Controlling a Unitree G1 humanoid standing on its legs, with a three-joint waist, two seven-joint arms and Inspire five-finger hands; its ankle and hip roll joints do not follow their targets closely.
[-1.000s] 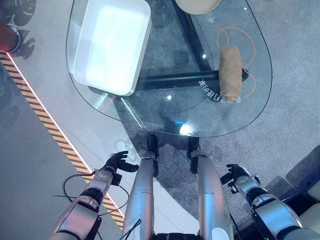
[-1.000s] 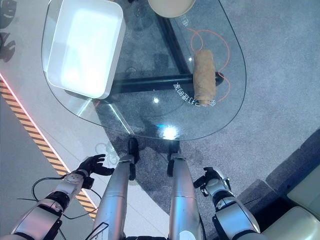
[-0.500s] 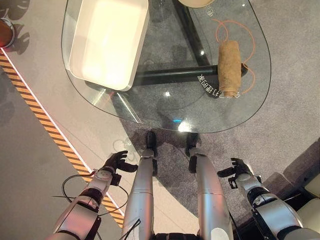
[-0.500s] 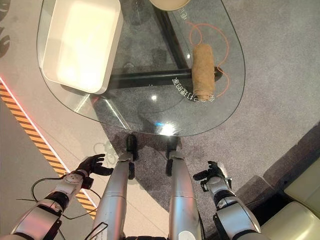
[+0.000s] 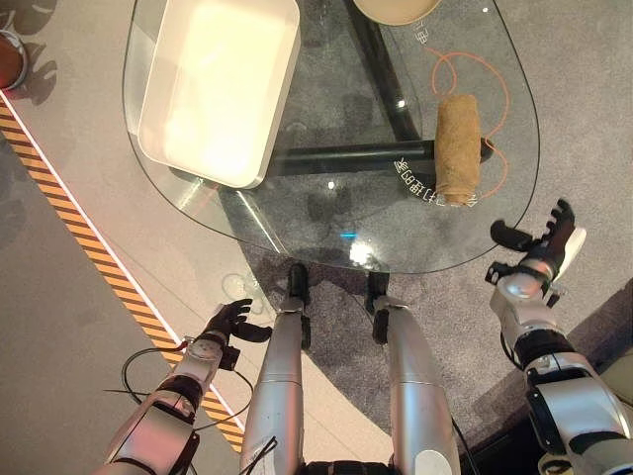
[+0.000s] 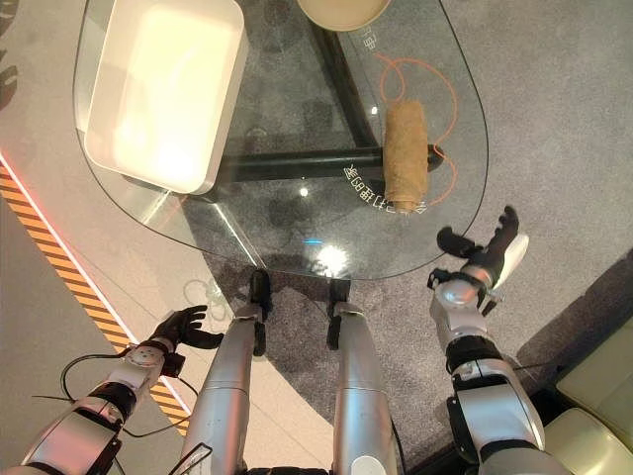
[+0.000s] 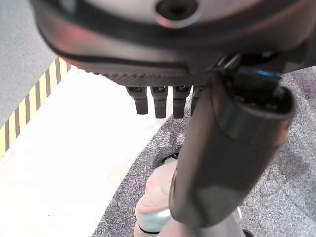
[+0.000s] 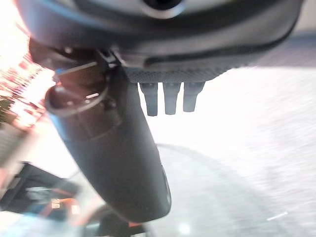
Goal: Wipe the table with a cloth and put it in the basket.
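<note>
- Rolled tan cloth [image 5: 457, 146] lies on the right side of the oval glass table [image 5: 326, 213], untouched.
- White rectangular basket [image 5: 218, 89] sits on the table's left.
- Right hand [image 5: 542, 247] hovers off the table's right edge, fingers spread, empty.
- Left hand [image 5: 229, 322] hangs low with loose fingers, empty.
- Risk: a clumsy grab could shove the roll off the near edge or just unroll it.

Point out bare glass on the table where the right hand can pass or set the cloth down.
Bare glass runs along the near edge of the glass table, between the white basket and the rolled tan cloth, and in the centre between them. The far right is crowded: cloth and a beige dish. The right hand, open, is at the near right rim.
</note>
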